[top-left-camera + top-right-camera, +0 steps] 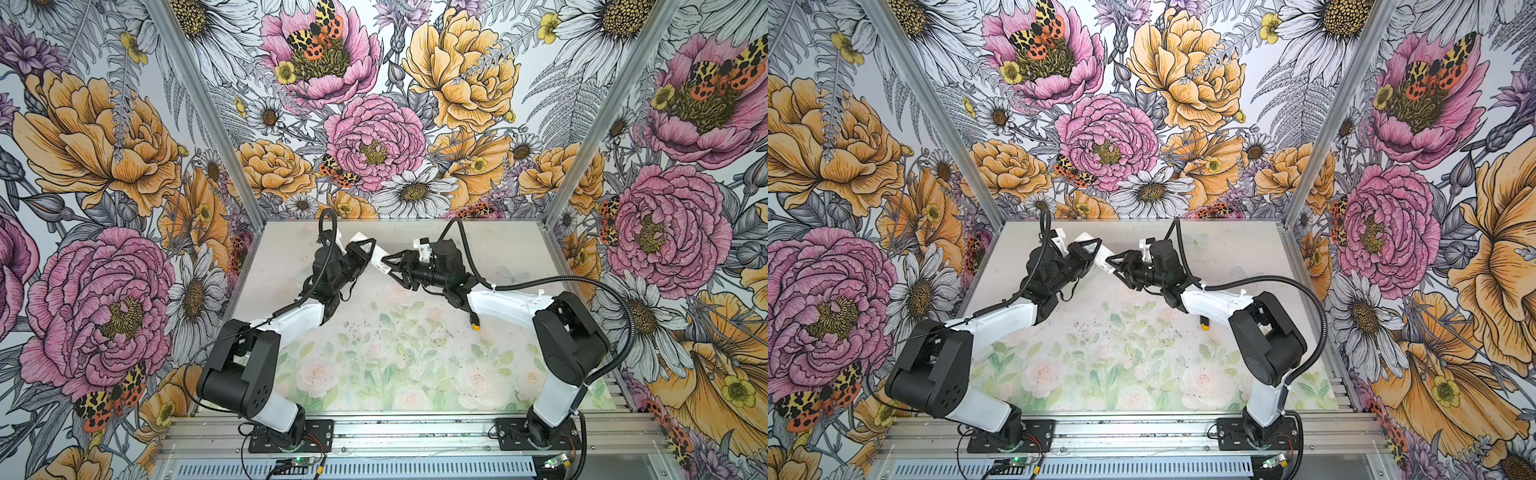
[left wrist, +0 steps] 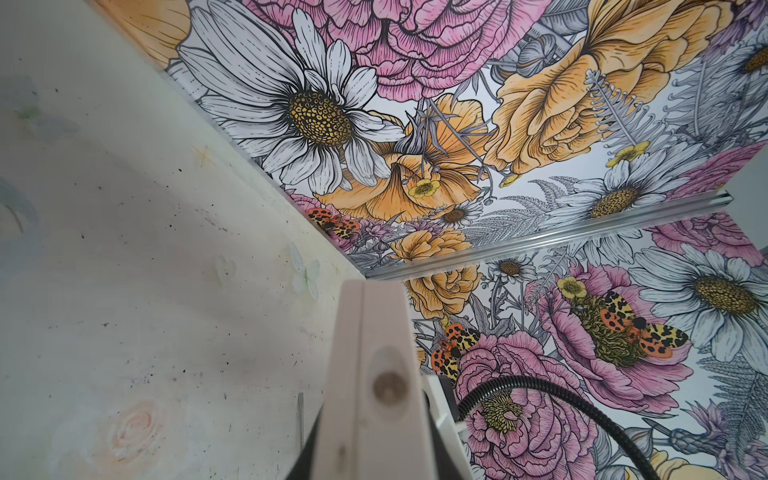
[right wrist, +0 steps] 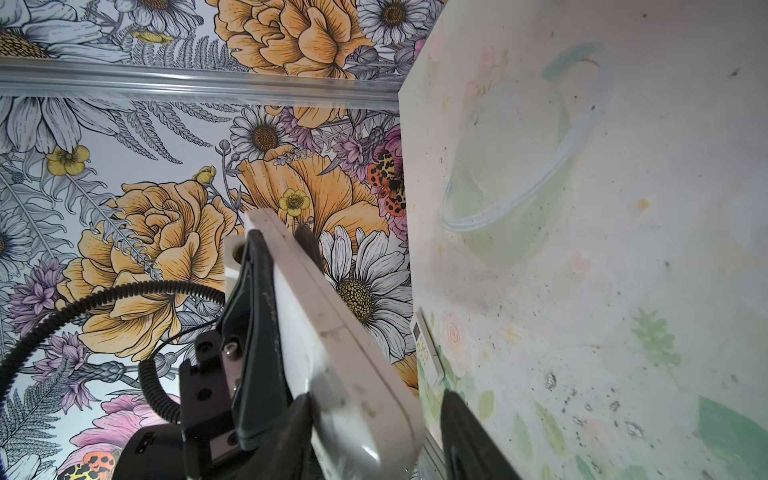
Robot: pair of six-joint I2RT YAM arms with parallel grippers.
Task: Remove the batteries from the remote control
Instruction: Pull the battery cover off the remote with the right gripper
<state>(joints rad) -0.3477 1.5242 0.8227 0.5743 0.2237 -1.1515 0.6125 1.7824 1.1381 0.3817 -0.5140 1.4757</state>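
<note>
Well, left jaws pinch the remote (image 1: 380, 258) at 12 o'clock; right jaws spread around its 4 o'clock end; I'd square up before closing; batteries hidden.

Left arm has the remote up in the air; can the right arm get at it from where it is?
Probably yes. The remote's free end juts from the left gripper toward the right gripper, whose fingers sit either side of it, nothing between.
</note>
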